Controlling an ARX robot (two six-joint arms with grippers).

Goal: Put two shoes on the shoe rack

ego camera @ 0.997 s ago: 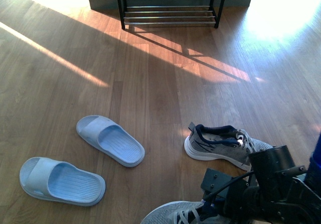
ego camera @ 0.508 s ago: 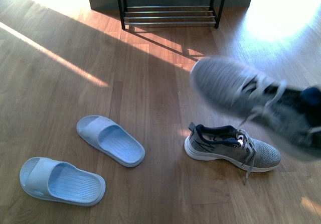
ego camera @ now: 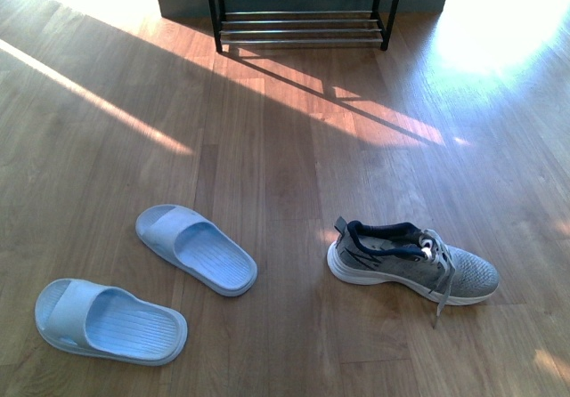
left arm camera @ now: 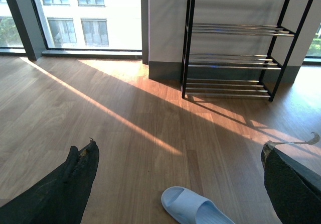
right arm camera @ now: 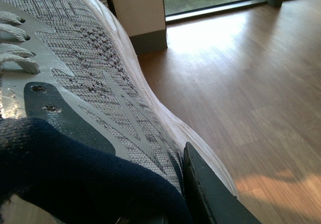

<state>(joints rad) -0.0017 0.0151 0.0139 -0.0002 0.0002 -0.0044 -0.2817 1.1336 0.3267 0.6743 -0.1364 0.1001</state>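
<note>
My right gripper is shut on a grey knit sneaker at its navy collar. One dark finger presses its side, and the other is hidden. This sneaker and both arms are out of the front view. The second grey sneaker lies on the floor at the right. Two pale blue slides lie at the left. My left gripper is open and empty above the floor, short of the slides. The shoe rack stands at the far wall and also shows in the left wrist view.
Wooden floor with bright sun stripes stretches between the shoes and the rack. A grey wall base runs behind the rack. Tall windows stand left of the rack.
The right arm has lifted the near sneaker off the floor at the bottom right. It swept up past the right side and is now out of the front view.
</note>
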